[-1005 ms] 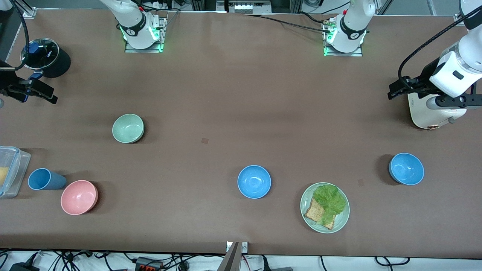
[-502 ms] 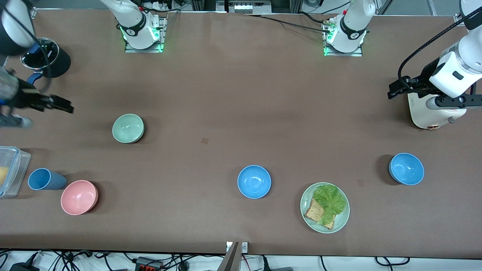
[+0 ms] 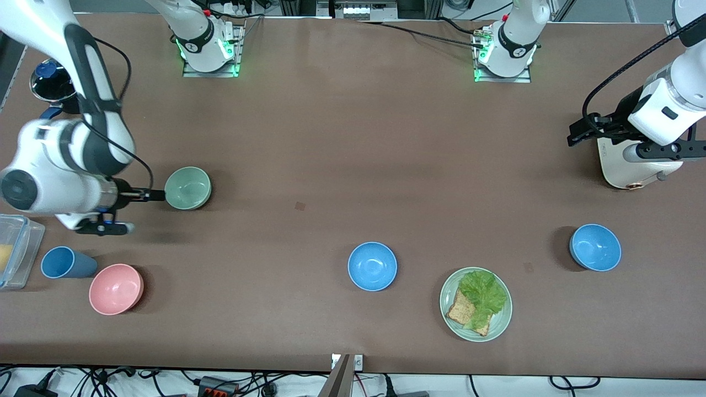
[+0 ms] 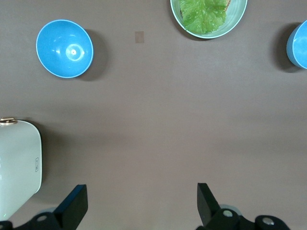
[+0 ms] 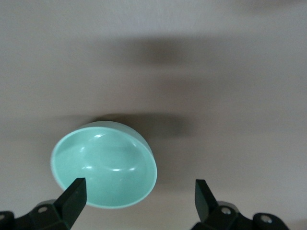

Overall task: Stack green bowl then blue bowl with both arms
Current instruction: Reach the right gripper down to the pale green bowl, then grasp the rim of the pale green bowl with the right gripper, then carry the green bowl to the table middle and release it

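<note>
So I am at the first step: reaching for the green bowl [image 3: 188, 188], which sits upright on the table [image 3: 342, 138] toward my right arm's end, farther from the front camera than the pink bowl [image 3: 116, 289]. My right gripper [image 3: 148, 194] is coming down, still well above the green bowl, fingers spread wide, holding nothing; in the right wrist view the bowl [image 5: 104, 171] lies off toward one finger [image 5: 73, 195], not between the two. I judge the next move needs me to shift across and come down so one finger drops inside the rim. The middle blue bowl [image 3: 372, 266] lies nearer the front camera, the second blue bowl [image 3: 595, 247] toward my left arm's end. My left gripper [image 4: 139, 203] waits over bare table beside the white appliance [image 3: 629, 165], fingers apart and empty.
</note>
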{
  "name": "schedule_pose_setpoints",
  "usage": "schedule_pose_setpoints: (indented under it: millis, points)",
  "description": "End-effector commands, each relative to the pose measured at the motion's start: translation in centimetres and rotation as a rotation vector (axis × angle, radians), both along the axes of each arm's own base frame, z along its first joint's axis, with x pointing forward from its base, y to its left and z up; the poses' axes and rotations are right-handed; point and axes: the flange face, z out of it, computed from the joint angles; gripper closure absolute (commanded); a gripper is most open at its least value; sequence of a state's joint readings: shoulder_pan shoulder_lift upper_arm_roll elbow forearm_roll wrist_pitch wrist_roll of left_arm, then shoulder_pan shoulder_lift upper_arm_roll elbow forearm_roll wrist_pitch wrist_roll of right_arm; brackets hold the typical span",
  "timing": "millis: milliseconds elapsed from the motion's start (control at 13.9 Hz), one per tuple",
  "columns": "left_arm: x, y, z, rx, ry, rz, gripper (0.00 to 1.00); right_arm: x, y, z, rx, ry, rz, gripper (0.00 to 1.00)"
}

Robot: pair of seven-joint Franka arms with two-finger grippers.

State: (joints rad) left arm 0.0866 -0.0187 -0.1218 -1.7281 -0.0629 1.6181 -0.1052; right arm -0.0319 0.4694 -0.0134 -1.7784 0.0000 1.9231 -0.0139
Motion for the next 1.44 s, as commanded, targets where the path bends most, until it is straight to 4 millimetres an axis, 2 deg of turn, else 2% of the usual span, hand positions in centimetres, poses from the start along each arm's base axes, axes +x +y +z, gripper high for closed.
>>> schedule_pose_setpoints:
  millis: [0,144,215,359,431,646,789,1005,1148,1220,1364]
  points:
    - [0.4,0.1,0.6,-0.012,0.005,-0.003,0.00,-1.7,-0.1,-3.4,-0.006,0.029,0.016,0.00]
    - [0.4,0.1,0.8,-0.012,0.002,-0.003,0.00,-2.2,-0.1,-4.7,-0.005,0.019,0.016,0.00]
    - [0.4,0.0,0.9,-0.012,0.001,-0.005,0.00,-2.3,0.0,-5.3,-0.004,0.028,0.017,0.06]
    - [0.4,0.1,0.8,-0.012,0.002,-0.003,0.00,-2.5,0.0,-6.2,-0.004,0.045,0.016,0.28]
    - [0.4,0.0,0.8,-0.012,0.002,-0.005,0.00,-2.7,0.1,-6.5,-0.003,0.057,0.019,0.43]
    - [0.4,0.1,0.8,-0.012,0.002,-0.006,0.00,-3.0,0.2,-7.3,-0.003,0.079,0.017,0.73]
    - [0.4,0.1,0.8,-0.012,0.002,-0.006,0.00,-3.2,0.2,-7.5,0.000,0.096,0.023,1.00]
    - [0.4,0.1,0.8,-0.012,0.002,-0.006,0.00,-2.6,2.1,-6.0,-0.005,0.099,0.038,1.00]
    - [0.4,0.1,0.8,-0.014,0.002,-0.006,0.00,-1.3,4.7,-3.4,0.004,0.099,0.071,1.00]
    - [0.5,0.1,1.0,-0.014,-0.003,-0.006,0.00,-0.5,7.6,-1.9,0.014,0.094,0.116,1.00]
    - [0.7,0.1,0.7,-0.014,0.004,-0.003,0.00,-0.2,15.7,0.8,0.075,0.075,0.176,1.00]
